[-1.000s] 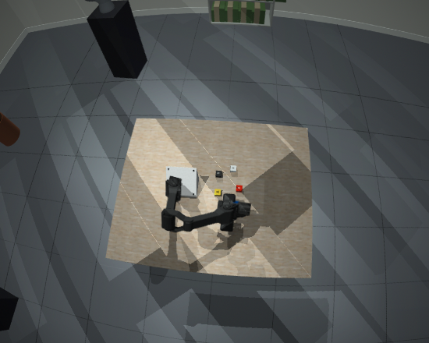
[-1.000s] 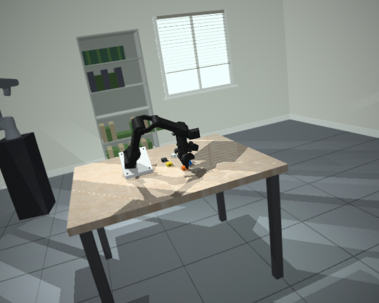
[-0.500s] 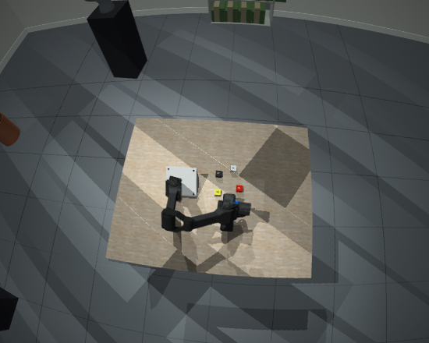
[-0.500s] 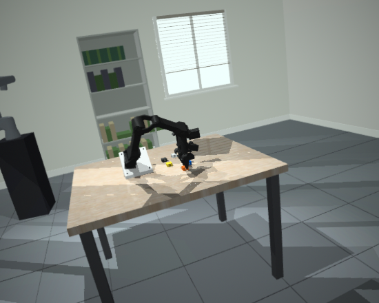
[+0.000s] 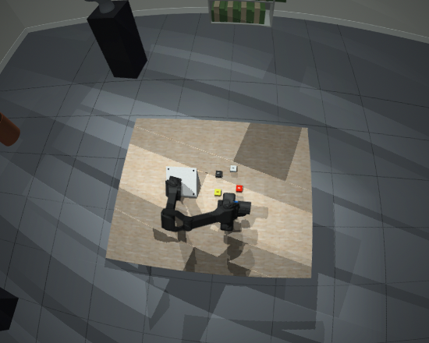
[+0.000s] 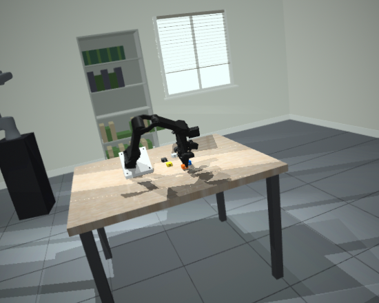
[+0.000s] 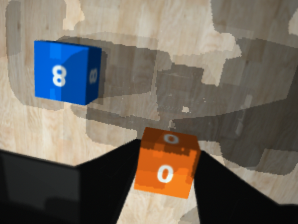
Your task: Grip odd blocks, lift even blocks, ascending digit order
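My gripper (image 6: pixel 185 165) (image 7: pixel 168 151) is shut on the orange block (image 6: pixel 183 166) (image 7: pixel 165 175), which shows 0. The block is at or barely above the table top; its exact height is unclear. A blue block (image 5: pixel 235 202) (image 6: pixel 189 162) (image 7: pixel 60 75) showing 8 stands close by, untouched, at the upper left in the wrist view. A yellow block (image 5: pixel 218 192) (image 6: pixel 169 164), a red block (image 5: pixel 239 189), a black block (image 5: pixel 218 174) (image 6: pixel 164 160) and a white block (image 5: pixel 233 168) (image 6: pixel 173 155) stand apart; their digits are too small to read. The arm hides the orange block in the top view.
The arm's white base plate (image 5: pixel 189 183) (image 6: pixel 144 165) lies to the left of the blocks. The wooden table (image 5: pixel 142 164) (image 6: pixel 91 206) carries the arm and the blocks, with moving-looking shadow patches across it. A bookshelf (image 6: pixel 118 98) stands behind the table.
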Action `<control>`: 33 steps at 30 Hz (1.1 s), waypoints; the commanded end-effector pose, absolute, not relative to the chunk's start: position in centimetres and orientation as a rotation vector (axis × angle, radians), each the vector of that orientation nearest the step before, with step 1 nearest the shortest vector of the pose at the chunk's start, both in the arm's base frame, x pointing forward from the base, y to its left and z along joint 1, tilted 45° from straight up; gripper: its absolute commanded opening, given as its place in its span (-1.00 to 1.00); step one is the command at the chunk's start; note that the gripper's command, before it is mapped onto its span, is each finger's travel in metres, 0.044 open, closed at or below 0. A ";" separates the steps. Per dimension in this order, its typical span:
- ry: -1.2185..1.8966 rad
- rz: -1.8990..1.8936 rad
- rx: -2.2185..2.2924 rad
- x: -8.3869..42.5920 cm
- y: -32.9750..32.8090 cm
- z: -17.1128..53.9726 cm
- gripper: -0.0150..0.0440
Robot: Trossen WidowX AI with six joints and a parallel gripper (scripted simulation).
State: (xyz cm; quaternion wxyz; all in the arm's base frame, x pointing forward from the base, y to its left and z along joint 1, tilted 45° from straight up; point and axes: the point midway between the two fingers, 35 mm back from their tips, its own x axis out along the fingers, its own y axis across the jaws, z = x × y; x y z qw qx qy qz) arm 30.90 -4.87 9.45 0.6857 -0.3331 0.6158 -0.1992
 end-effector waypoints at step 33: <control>1.375 -0.453 -0.745 31.1 -5.6 8.9 -0.08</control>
